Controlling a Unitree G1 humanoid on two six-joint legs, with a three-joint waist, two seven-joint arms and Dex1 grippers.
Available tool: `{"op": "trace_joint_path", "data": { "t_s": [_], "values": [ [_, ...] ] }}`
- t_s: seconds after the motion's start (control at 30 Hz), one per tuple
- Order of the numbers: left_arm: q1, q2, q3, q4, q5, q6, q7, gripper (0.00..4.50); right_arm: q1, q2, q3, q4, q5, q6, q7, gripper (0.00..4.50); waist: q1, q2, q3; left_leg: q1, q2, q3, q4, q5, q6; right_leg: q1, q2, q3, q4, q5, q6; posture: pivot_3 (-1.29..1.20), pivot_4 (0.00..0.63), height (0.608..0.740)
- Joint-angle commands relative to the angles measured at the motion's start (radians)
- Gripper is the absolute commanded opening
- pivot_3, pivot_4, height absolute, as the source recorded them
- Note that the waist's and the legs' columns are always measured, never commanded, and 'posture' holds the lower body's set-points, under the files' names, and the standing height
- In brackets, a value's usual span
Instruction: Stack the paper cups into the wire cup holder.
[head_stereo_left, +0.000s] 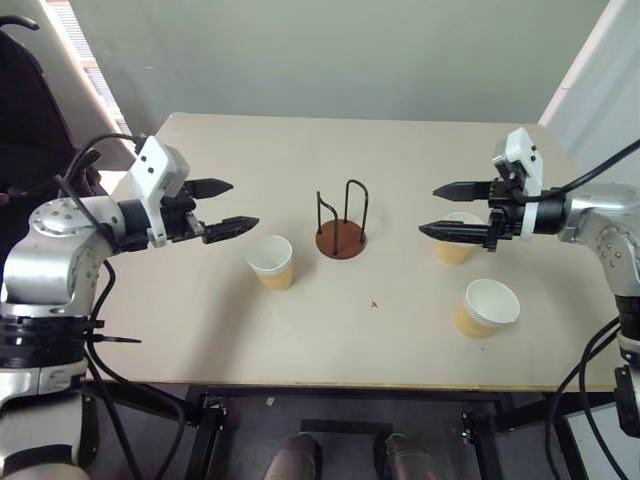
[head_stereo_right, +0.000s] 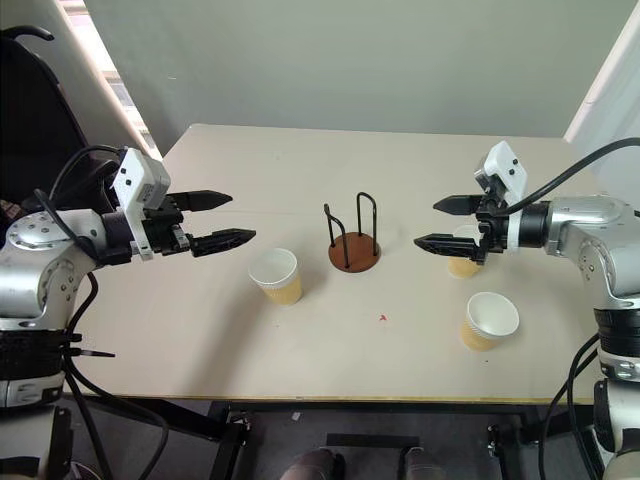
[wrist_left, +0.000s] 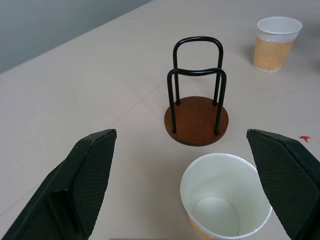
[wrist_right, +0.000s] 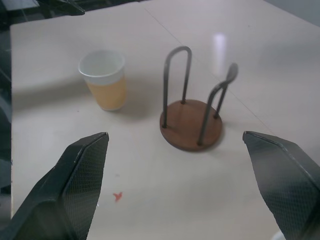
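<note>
The wire cup holder (head_stereo_left: 341, 238), a brown disc with black wire loops, stands empty at the table's middle. One paper cup (head_stereo_left: 272, 262) stands upright just left of it, below and ahead of my left gripper (head_stereo_left: 244, 204), which hovers open. A second paper cup (head_stereo_left: 488, 307) stands near the front right. A third paper cup (head_stereo_left: 456, 248) sits partly hidden behind my right gripper (head_stereo_left: 427, 210), which also hangs open above the table. Both grippers point inward at the holder (wrist_left: 196, 120) and hold nothing. The left wrist view has the nearest cup (wrist_left: 225, 202) between the fingers.
The beige table (head_stereo_left: 300, 160) has a small red mark (head_stereo_left: 374, 303) in front of the holder. A dark chair (head_stereo_left: 30, 110) stands off the table's left side, and a white panel (head_stereo_left: 600, 90) rises at the right. The table's front edge runs close below the cups.
</note>
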Motion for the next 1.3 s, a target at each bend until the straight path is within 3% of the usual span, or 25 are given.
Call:
{"op": "trace_joint_path", "data": {
  "t_s": [0.03, 0.37, 0.7, 1.3],
  "values": [
    [-0.043, -0.025, -0.004, 0.019, 0.004, -0.037, -0.004, 4.5, -0.014, -0.026, -0.054, -0.05, 0.022, 0.011, -0.012, 4.46, 0.0, 0.0, 0.0, 0.0, 0.0, 0.0, 0.0, 0.0, 0.0, 0.0, 0.0, 0.0, 0.0, 0.0, 0.0, 0.0, 0.15, 0.74],
    [-0.138, -0.158, -0.114, -0.012, -0.013, 0.048, -0.012, 4.5, 0.037, -0.098, -0.114, -0.118, 0.053, 0.073, -0.028, 4.46, 0.01, -0.001, 0.0, -0.001, 0.0, 0.001, 0.002, 0.0, 0.0, 0.0, 0.0, 0.0, 0.0, 0.005, 0.008, 0.0, 0.15, 0.74],
    [-0.196, -0.269, -0.218, 0.102, 0.105, 0.025, 0.068, 4.5, 0.079, -0.145, -0.182, -0.187, 0.1, 0.149, -0.091, 4.46, 0.011, -0.001, 0.0, -0.001, 0.0, 0.001, 0.002, 0.001, -0.001, 0.001, 0.0, 0.001, -0.001, 0.005, 0.01, 0.0, 0.15, 0.74],
    [-0.297, -0.407, -0.271, 0.302, 0.214, -0.033, 0.083, 4.5, 0.087, -0.158, -0.192, -0.205, 0.12, 0.146, -0.124, 4.46, 0.014, -0.001, 0.001, -0.003, 0.0, 0.003, 0.004, 0.003, 0.0, 0.001, 0.0, 0.001, -0.002, 0.007, 0.014, 0.0, 0.15, 0.74]
  ]
}}
